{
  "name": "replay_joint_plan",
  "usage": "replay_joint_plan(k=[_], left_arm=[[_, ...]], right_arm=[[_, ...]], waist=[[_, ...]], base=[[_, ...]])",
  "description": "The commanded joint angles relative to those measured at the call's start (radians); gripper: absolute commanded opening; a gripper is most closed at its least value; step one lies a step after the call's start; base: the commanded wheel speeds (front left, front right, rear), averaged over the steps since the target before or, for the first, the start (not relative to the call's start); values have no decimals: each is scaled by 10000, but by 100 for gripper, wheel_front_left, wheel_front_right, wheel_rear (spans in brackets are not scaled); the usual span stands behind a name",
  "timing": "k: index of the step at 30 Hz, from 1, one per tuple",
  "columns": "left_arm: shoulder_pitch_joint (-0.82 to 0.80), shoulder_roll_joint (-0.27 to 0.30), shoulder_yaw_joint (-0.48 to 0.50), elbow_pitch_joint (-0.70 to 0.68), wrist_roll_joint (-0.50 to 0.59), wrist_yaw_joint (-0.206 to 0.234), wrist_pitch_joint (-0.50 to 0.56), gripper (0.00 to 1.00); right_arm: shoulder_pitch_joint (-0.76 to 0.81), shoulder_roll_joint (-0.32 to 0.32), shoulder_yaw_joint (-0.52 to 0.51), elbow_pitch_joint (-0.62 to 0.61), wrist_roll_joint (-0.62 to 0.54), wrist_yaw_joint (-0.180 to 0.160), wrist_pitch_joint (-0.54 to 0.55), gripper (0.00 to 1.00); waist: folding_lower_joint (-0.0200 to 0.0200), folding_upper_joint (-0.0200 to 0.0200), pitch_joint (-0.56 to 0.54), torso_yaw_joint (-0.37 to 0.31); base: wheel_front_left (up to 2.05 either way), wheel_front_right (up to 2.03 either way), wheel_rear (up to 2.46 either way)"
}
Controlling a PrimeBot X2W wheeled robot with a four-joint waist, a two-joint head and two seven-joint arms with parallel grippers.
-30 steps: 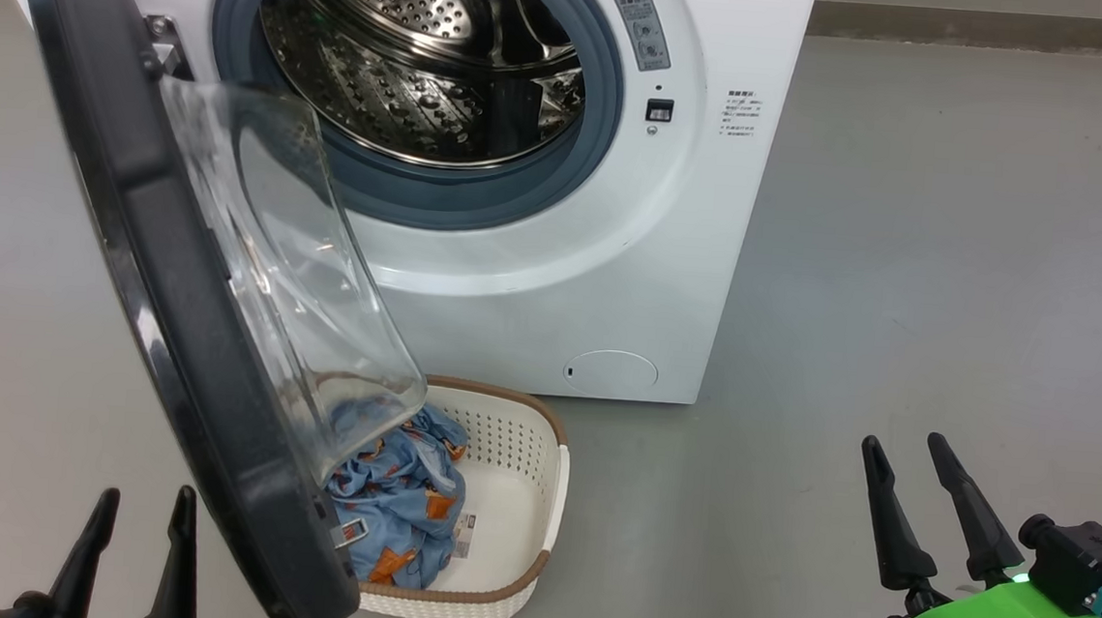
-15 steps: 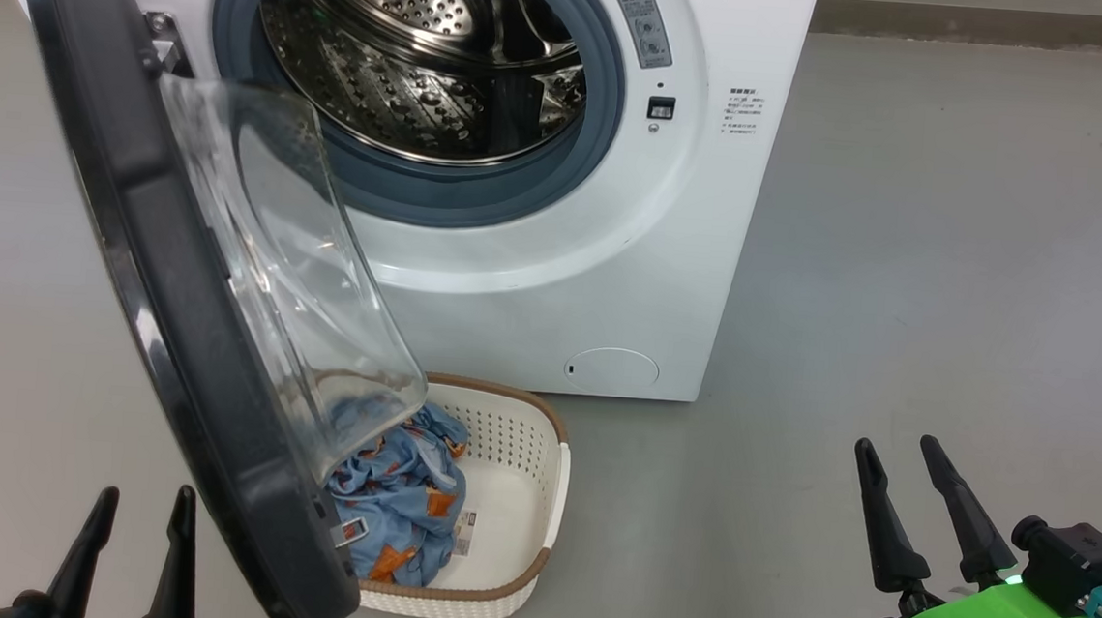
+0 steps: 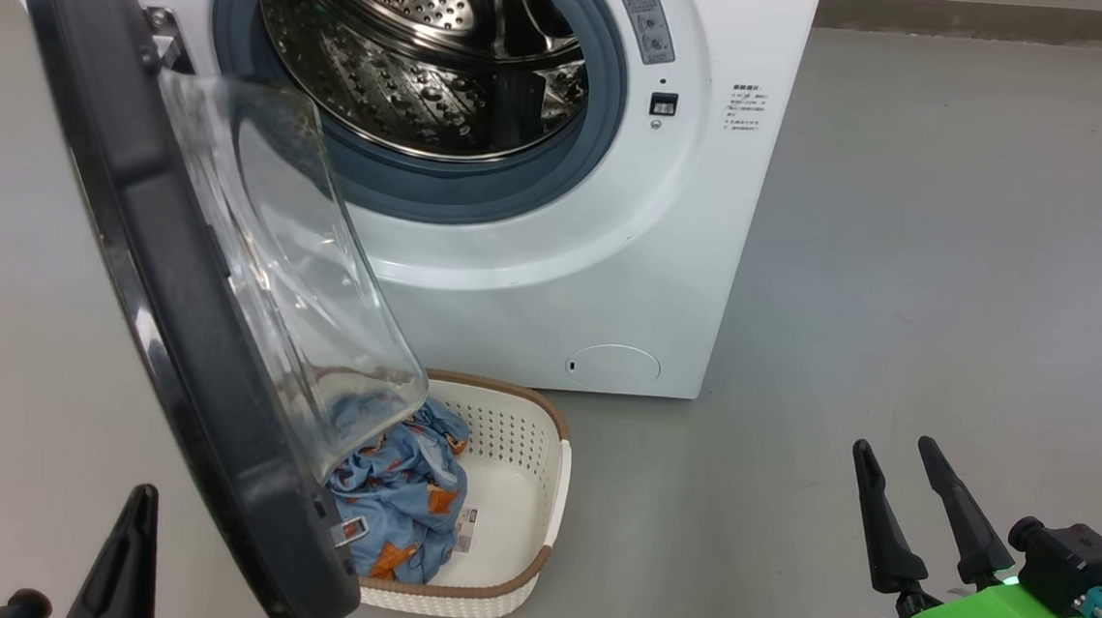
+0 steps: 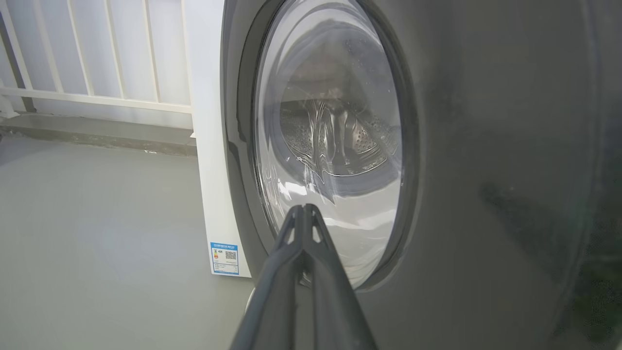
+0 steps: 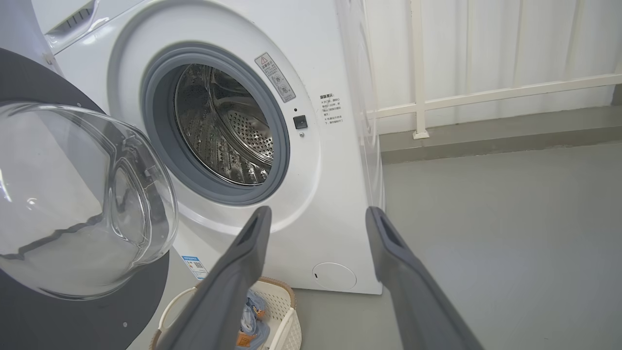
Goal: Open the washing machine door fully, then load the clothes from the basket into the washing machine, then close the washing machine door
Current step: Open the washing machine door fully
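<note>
door: the washing machine door stands swung out on its hinge at the machine's left, edge-on to the head cam. prob not all the way back yet imo
glass bowl: the glass bowl bulges toward the opening and hangs over the left part of the basket, covering some of the pile from above
clothes: the clothes, blue w/ orange print, lie bunched in the basket's left half. the right half shows bare bottom w/ a label
basket: sits on the floor right in front of the washing machine, partly under the door
drum: the drum looks empty, nothing loaded afaict
left gripper: left gripper has fingers pressed together w/ nothing between them, pointing at the door's outer face low down. touching or just short, can't tell
right gripper: right gripper is spread wide, empty, well off to the right over bare floor
door handling: stiff, prob heavy-ish, glossy = slippery. I'd push on the black ring near the free edge, not the glass
clothes handling: soft, limp, light. pinch a raised fold on top of the heap, and expect it to trail + snag on the rim. the basket's light so it may drag along
risk: the bowl blocks a straight reach down, so come in from the right
</note>
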Motion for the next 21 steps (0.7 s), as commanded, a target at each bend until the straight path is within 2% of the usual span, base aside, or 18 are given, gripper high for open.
replay_joint_plan(k=[1,6,17,21], left_arm=[[-377,216,372,-298,-45,-31,-80,0],[-412,227,631,-495,-48,-31,-80,0],[-556,131,1186,-1823,142,-31,-80,0],[-694,38,1309,-3066,381,-31,-80,0]], right_arm=[[15,-76,250,-227,-70,16,-120,100],[9,-55,238,-222,-48,16,-120,100],[49,29,146,-265,-62,16,-120,100],[55,50,164,-265,-59,16,-120,100]], waist=[[0,0,3,5],[0,0,31,31],[0,0,7,173],[0,0,-3,216]], base=[[0,0,0],[0,0,0],[0,0,0],[0,0,0]])
